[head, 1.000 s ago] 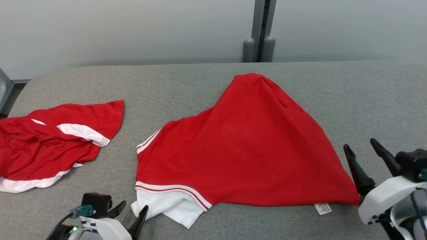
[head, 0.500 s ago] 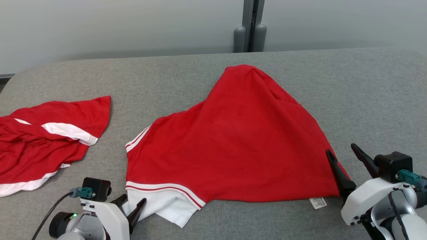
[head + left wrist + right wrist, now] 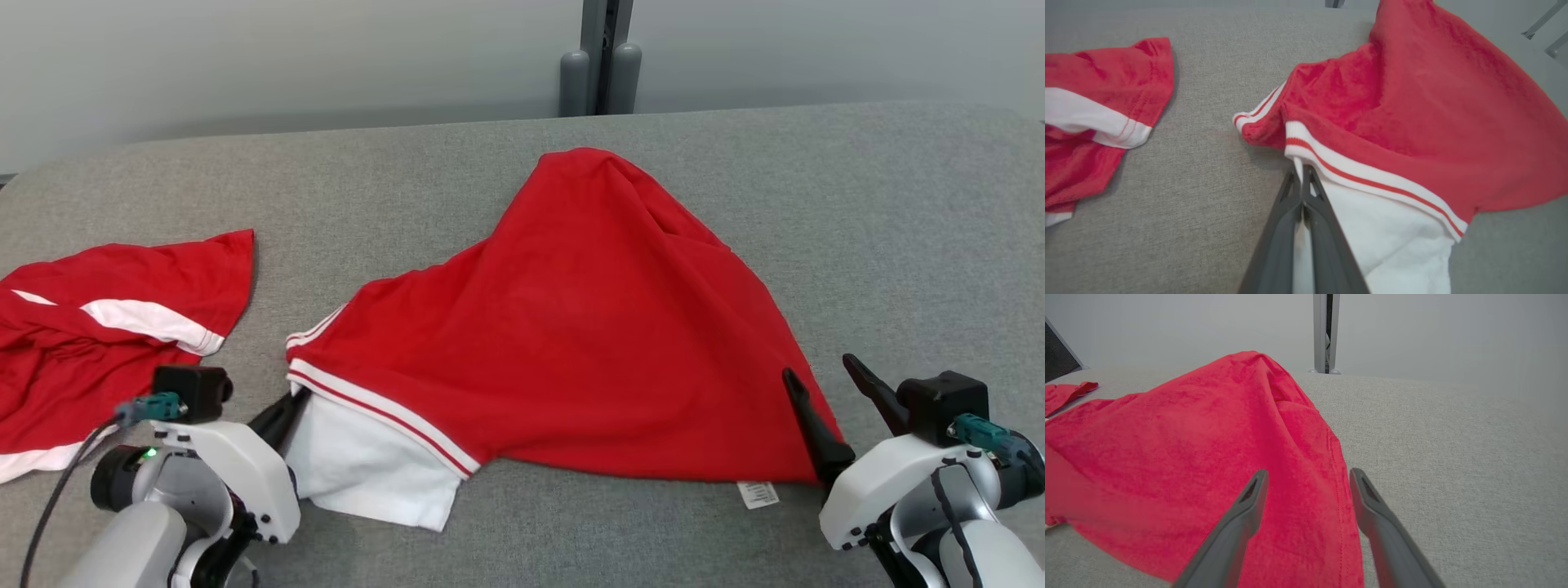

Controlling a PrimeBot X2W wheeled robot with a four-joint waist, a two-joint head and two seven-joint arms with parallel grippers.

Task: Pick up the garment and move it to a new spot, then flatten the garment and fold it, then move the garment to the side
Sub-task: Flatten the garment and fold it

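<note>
The garment (image 3: 571,327) is a red shirt with a white, red-striped sleeve (image 3: 367,465), lying humped in the middle of the grey table (image 3: 898,204). My left gripper (image 3: 292,402) is shut on the white sleeve's edge at the garment's near left corner; in the left wrist view the closed fingers (image 3: 1301,169) pinch white cloth just under the striped band (image 3: 1372,171). My right gripper (image 3: 819,369) stands open at the garment's near right corner. In the right wrist view its fingers (image 3: 1308,473) straddle the red side hem (image 3: 1337,506).
A second red and white garment (image 3: 98,327) lies crumpled at the table's left edge, a hand's width from my left gripper. A white label (image 3: 757,494) sticks out under the near right hem. A grey post (image 3: 600,57) stands behind the table.
My left gripper has shut on the white sleeve and raised it, pulling the striped band straighter. The right gripper has come down lower by the red hem. The camera has shifted too.
</note>
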